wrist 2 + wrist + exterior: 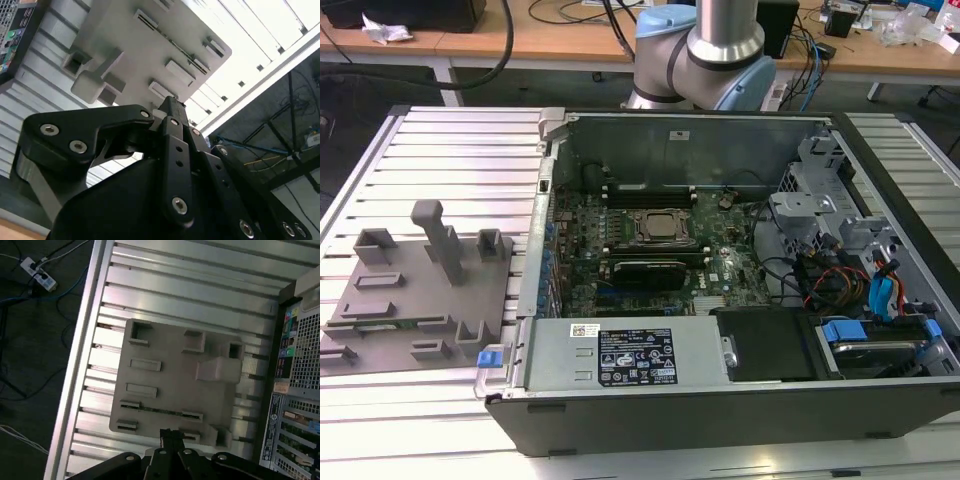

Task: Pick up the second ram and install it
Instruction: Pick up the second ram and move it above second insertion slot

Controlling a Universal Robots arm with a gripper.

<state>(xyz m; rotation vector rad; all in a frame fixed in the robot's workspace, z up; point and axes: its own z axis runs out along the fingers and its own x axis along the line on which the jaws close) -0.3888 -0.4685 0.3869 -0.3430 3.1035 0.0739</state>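
Exterior view first: the open computer case (pixel 740 400) sits on the ribbed metal worktop (pixel 460 140), motherboard (pixel 720 275) exposed, with the square silver processor (pixel 661 226) in its socket. The arm (pixel 705 45) rises behind the case. Over on the exterior view's left, well apart from the motherboard, is the gray fixture (pixel 415 290) with its upright blocks. There's the second ram (pixel 395 324), a thin greenish strip lying flat in a long slot near the fixture's front edge, not yet picked up.

On to the second wrist view: the black gripper (pixel 169 104) is in the foreground, hanging above the fixture. Its fingertips (pixel 172 112) are drawn together at a single point with nothing between them. Past them are the fixture's pale blocks and slots, and the ram shows as a thin dark line across the plate.

Now the first wrist view: this one looks straight down on the fixture, and the gripper's closed tips overlap the fixture's edge. The ram runs as a dark stripe between two small end blocks, just beside the tips and clear of them. Off the worktop, a power strip (pixel 38 276) lies on the dark floor.
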